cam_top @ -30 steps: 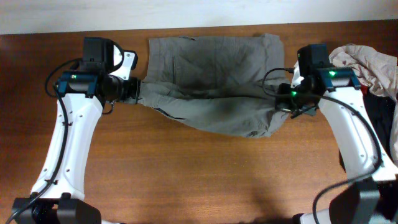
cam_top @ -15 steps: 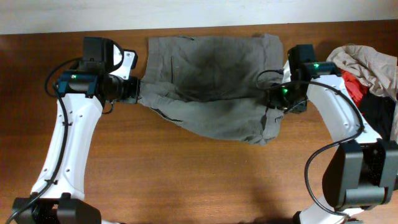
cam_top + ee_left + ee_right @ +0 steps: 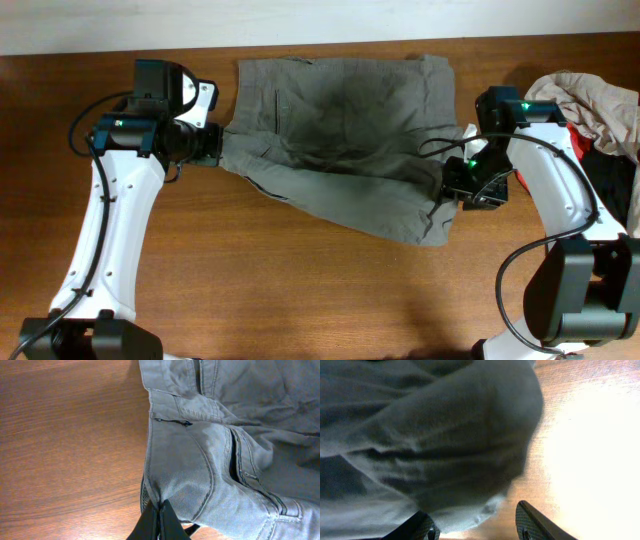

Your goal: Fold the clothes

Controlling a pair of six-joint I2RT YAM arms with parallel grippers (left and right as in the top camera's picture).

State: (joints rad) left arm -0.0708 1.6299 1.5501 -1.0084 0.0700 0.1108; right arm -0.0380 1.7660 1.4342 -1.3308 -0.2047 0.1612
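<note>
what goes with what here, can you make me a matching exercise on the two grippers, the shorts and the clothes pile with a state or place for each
Things:
1. left gripper
2. right gripper
3. grey-olive shorts
4. heap of beige, red and black garments

States or places:
a. open, fingers apart at the right end of the shorts
b. bunched at the right edge of the table
c. shut on the left edge of the shorts
d. spread across the far middle of the table

Pairs: 1-c, 2-a, 3-d, 4-b
</note>
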